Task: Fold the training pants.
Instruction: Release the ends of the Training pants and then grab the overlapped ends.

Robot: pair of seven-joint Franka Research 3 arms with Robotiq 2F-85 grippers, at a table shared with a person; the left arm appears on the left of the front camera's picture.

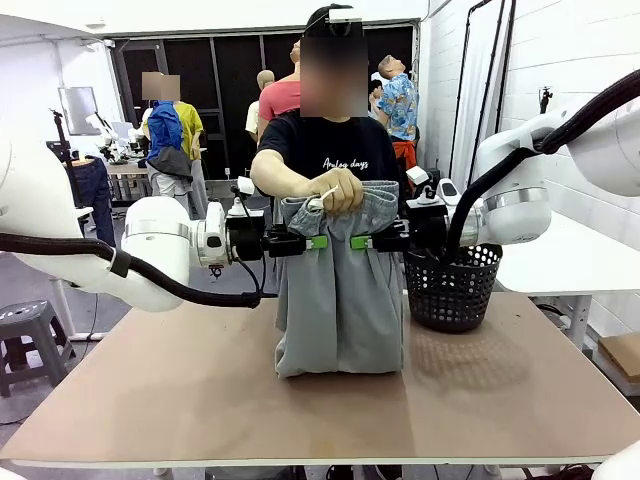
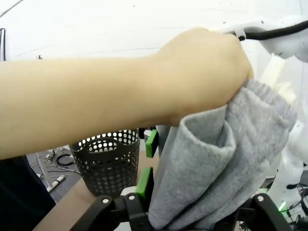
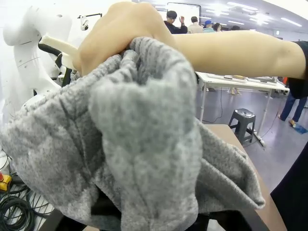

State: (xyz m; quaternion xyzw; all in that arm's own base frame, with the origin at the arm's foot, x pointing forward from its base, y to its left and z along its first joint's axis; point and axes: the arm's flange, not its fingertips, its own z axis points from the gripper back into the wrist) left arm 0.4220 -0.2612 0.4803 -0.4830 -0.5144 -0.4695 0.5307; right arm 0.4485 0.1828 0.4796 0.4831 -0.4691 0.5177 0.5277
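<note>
A person's hand holds the light grey training pants up by the bunched waistband, and the legs hang down to the table. My left gripper reaches in from the left just under the waistband, and my right gripper from the right. Each shows one green pad against the cloth. In the left wrist view the pants fill the gap between the fingers, below the hand. In the right wrist view the pants cover my fingers, under the hand. No view shows whether either grip is tight.
A black mesh basket stands on the table just right of the pants, also in the left wrist view as the basket. A white side table is at the right. Bare tabletop lies in front of the pants.
</note>
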